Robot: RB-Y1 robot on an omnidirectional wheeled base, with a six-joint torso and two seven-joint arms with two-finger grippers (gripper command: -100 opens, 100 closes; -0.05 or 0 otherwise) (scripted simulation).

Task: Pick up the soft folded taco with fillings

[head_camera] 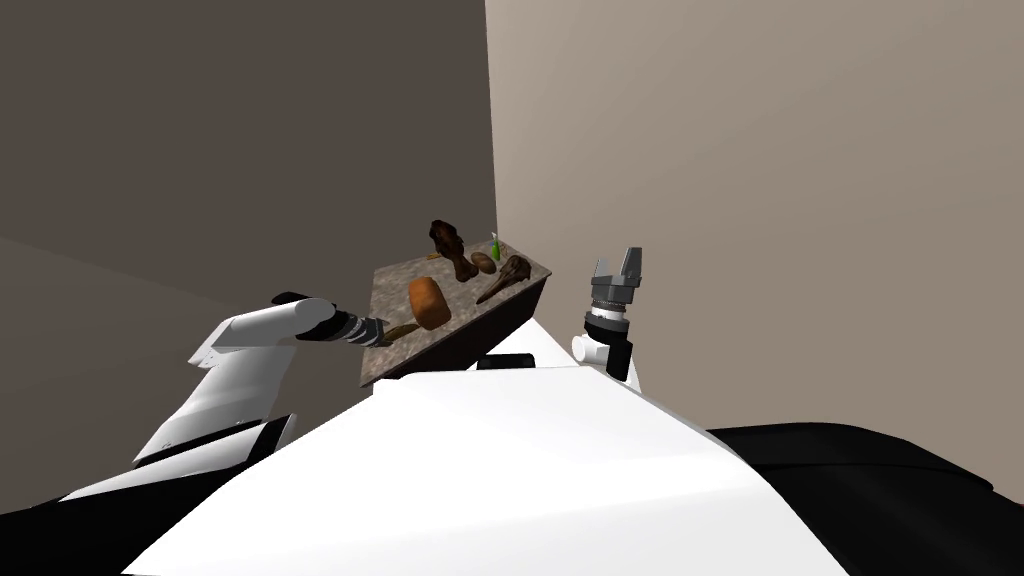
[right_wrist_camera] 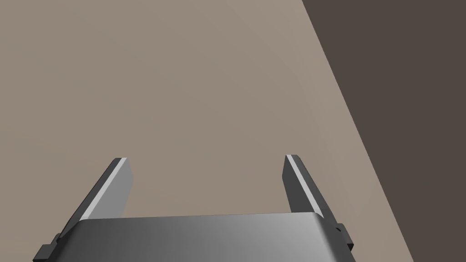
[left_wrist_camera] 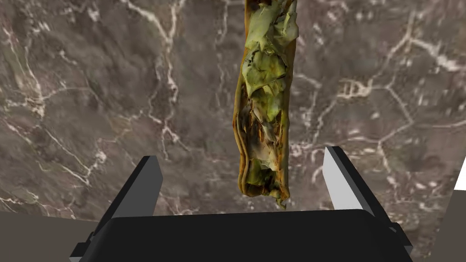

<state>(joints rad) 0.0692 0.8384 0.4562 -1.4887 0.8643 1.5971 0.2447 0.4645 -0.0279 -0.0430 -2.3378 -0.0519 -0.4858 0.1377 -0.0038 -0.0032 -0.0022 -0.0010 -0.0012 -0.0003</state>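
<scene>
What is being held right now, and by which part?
Nothing. The left gripper is open around one end of the taco; the right gripper is open, empty.

Dim, flat light; left wall (head_camera: 240, 130) in shade, right wall (head_camera: 760, 150) paler with soft gradient; head view rolled, walls splaying

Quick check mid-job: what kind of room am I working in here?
Probably a dining or kitchen corner of a house: a small marble-topped table set where two plain walls meet, holding food, including the taco and a brown loaf.
</scene>
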